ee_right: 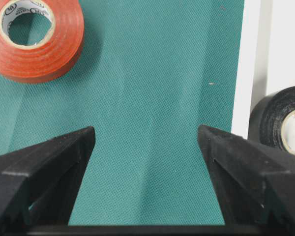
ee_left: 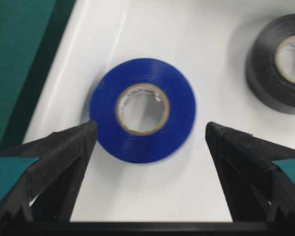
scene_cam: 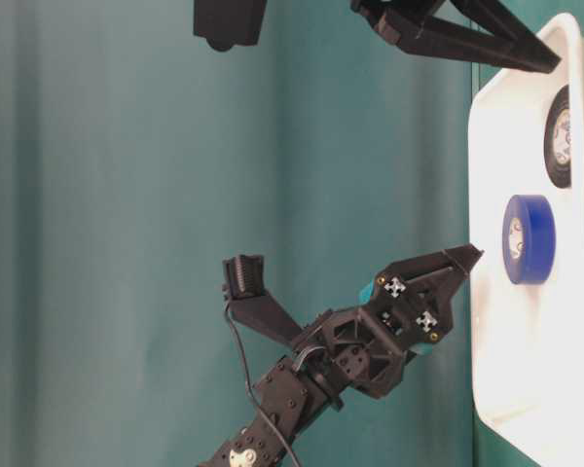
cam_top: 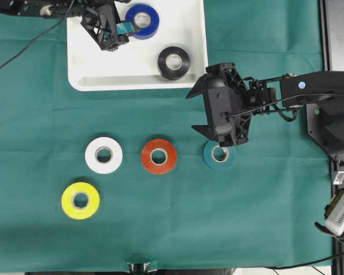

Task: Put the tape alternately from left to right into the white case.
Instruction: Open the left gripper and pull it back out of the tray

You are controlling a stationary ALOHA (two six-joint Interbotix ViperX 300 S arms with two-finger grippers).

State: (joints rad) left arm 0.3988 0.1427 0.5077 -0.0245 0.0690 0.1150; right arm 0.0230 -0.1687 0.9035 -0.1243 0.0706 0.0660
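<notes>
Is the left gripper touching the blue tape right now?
Apart. In the left wrist view, the left gripper stands open, white case floor showing between each finger and the blue tape.

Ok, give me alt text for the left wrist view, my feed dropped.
Open left gripper straddles a blue tape roll lying flat in the white case, fingers clear of it. A black roll sits at upper right.

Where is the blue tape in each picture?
Overhead: blue tape at top, inside the white tray, beside the left gripper.
Table-level: blue tape at right, in the tray.
Left wrist: blue tape in the middle, between the open fingers.
Right wrist: not in it.
Shared landmark: the black tape.
</notes>
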